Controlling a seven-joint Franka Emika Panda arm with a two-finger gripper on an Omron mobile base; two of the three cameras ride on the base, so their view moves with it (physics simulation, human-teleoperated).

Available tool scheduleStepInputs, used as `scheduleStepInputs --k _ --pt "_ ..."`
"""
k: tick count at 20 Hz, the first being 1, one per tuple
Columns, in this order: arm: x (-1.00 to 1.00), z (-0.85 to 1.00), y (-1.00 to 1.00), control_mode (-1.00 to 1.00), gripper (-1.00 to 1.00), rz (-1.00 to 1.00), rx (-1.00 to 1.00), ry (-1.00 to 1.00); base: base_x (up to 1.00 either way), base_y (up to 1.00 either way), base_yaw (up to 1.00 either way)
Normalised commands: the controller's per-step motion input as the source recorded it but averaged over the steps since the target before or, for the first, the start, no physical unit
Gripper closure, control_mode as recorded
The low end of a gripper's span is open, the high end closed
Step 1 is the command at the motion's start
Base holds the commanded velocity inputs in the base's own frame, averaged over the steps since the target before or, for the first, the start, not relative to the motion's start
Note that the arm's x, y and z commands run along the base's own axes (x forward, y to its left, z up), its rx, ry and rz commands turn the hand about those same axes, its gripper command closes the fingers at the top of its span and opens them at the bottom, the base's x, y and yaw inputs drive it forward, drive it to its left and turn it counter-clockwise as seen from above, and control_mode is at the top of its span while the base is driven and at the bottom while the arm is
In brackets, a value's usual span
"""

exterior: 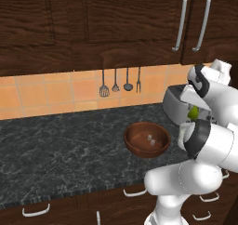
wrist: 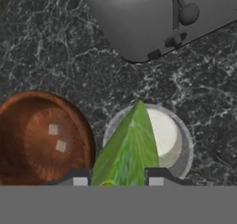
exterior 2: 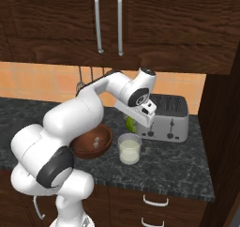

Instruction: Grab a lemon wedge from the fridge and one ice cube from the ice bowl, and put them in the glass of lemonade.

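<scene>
1. The fingers (wrist: 118, 181) are clamped on the lemon wedge (wrist: 127, 149), one dark tip on each side of it. In the hand view the wedge fills the 6 o'clock area and its pointed end aims up toward 12.
2. Right behind the wedge in that view is the glass of lemonade (wrist: 169, 137), pale liquid and clear rim peeking out at roughly 3 o'clock of the wedge. So the wedge hangs above the glass, not in it.
3. In the right base view you can see the yellow-green wedge (exterior 2: 130, 123) up in the air, just above the rim of the glass (exterior 2: 129, 149), which stands on the dark marbled bench (exterior 2: 178, 167).
4. The ice bowl (exterior 2: 93, 141), glossy reddish-brown, sits at 9 o'clock of the glass, just beside it. Two little pale ice cubes (wrist: 57, 137) lie in its bottom.
5. The silver toaster (exterior 2: 166, 118) stands at about 1 o'clock of the glass, near the back of the bench.
6. From the left base view the bowl (exterior: 147, 139) is out in the open, with the wedge (exterior: 193, 112) a small green spot in front of the toaster, half hidden by the arm.
7. Utensils (exterior: 120, 82) hang on the orange tile wall at 11 o'clock of the bowl.
</scene>
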Motion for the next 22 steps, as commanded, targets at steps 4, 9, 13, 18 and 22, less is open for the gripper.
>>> scheduleStepInputs --k 4,9,13,18,22 --pt "-0.2 -0.19 0.22 -1.0 1.0 0.0 -0.02 0.06 0.0 0.0 0.0" --pt "-0.01 -0.33 0.08 -1.0 -1.0 0.01 0.0 0.14 0.0 0.0 0.0" --pt "0.0 0.01 0.0 -1.0 -1.0 0.0 0.0 0.04 0.0 0.0 0.0" --pt "-0.12 0.31 0.4 -1.0 -1.0 0.0 -0.04 -0.11 0.0 0.0 0.0" --pt "-0.05 -0.06 1.0 -1.0 -1.0 0.03 -0.22 -0.13 0.0 0.0 0.0"
